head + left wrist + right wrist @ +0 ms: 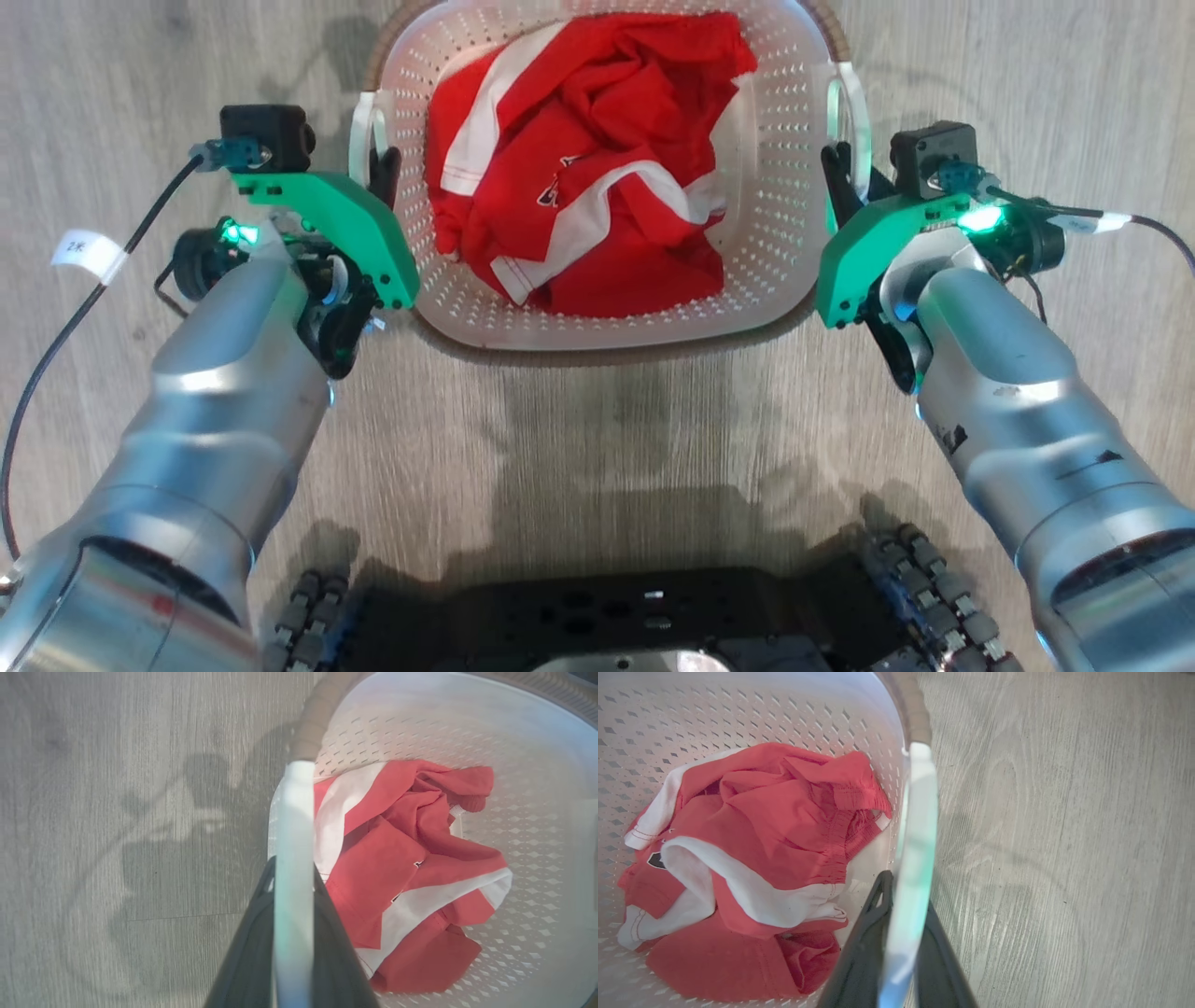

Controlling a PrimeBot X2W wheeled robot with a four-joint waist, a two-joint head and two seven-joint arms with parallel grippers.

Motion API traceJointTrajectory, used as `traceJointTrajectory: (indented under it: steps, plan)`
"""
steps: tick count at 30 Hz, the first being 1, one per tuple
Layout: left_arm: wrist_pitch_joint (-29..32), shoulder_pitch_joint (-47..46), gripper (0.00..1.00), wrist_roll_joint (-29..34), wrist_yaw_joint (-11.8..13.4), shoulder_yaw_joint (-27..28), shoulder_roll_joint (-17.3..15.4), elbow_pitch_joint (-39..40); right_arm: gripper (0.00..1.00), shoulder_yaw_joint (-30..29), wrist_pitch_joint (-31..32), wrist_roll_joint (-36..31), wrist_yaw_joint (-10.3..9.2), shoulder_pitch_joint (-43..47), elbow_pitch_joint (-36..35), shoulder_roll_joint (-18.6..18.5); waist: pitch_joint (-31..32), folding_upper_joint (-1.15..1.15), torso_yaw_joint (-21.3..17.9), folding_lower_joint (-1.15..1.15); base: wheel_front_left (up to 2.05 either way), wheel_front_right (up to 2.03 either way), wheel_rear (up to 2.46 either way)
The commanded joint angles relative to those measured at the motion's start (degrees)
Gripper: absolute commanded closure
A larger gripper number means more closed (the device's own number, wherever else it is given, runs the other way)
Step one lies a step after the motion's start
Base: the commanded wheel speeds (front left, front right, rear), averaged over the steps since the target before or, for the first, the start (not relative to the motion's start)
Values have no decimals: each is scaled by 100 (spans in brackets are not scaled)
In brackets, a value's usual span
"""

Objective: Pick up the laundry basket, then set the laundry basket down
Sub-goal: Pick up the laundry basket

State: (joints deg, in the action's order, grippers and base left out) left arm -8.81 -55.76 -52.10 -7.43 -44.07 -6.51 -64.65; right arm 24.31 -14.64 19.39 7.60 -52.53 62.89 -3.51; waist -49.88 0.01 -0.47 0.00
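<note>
The laundry basket (784,233) is white and perforated with a brown rim band, and it fills the upper middle of the head view. A crumpled red and white garment (597,168) lies inside it. My left gripper (383,170) is shut on the basket's left loop handle (360,131), and my right gripper (840,177) is shut on the right loop handle (854,103). In the left wrist view the white handle (294,812) runs between the dark fingers of the left gripper (293,870). The right wrist view shows the other handle (920,802) clamped in the right gripper (908,891).
Grey wood-look floor (1027,75) lies all around the basket. My dark wheeled base (653,616) sits at the bottom of the head view, just behind the basket's shadow. A black cable with a white tag (89,252) hangs off the left wrist.
</note>
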Motion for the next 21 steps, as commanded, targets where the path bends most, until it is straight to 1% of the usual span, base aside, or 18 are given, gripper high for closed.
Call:
traceJointTrajectory:
  steps: [1, 5, 13, 21]
  plan:
    - [34, -65, 100, -107, -5, 25, -195, 66, 100, 121, 6, 66, -11, 193, 31, 63, 142, -1, 16, 0, 0, 0, 0]
    - [374, -55, 100, -501, -5, -140, -223, 102, 100, 283, 204, 353, -11, 173, 191, 63, 489, -1, 11, 0, 0, 0, 0]
    - [939, 1, 100, -1016, -5, -368, -321, 94, 100, 548, 652, 774, -11, 105, 382, 63, 1140, -1, -33, 0, 0, 0, 0]
    - [1424, 136, 100, -1455, -5, -509, -384, 35, 100, 750, 1332, 1250, -11, 161, 576, 63, 1882, -1, -67, 0, 0, 0, 0]
